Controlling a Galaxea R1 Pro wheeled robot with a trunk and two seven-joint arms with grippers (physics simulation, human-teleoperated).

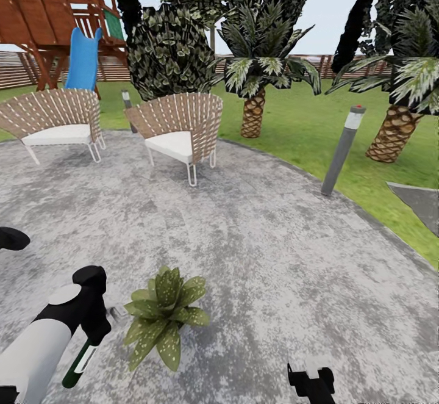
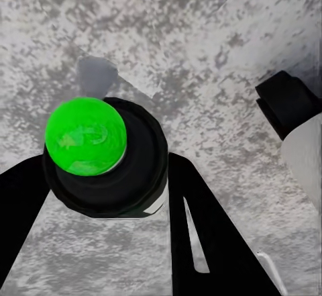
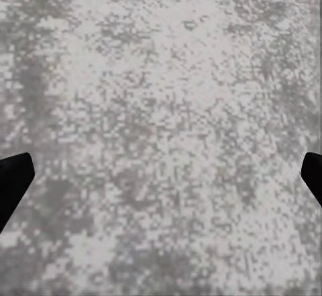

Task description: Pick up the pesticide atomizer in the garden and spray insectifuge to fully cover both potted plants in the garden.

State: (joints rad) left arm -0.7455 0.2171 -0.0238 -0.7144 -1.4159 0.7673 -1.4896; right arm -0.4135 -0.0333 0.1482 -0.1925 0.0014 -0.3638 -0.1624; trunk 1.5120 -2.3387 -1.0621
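The left claw [image 1: 91,324] is clenched around the pesticide atomizer [image 1: 79,362], which hangs bottle-down over the stone patio [image 1: 274,257], just beside 1 potted plant [image 1: 163,315] to its right. In the left wrist view the atomizer's top [image 2: 86,135] glows green between the fingers. A spray aimed from this side may miss the far leaves. The right claw [image 1: 311,382] hangs released, holding nothing.

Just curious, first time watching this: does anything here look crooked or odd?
The grey path-light post at the patio's edge leans. The left gripper holds the dark green bottle bottom-down beside the broad-leaved plant.
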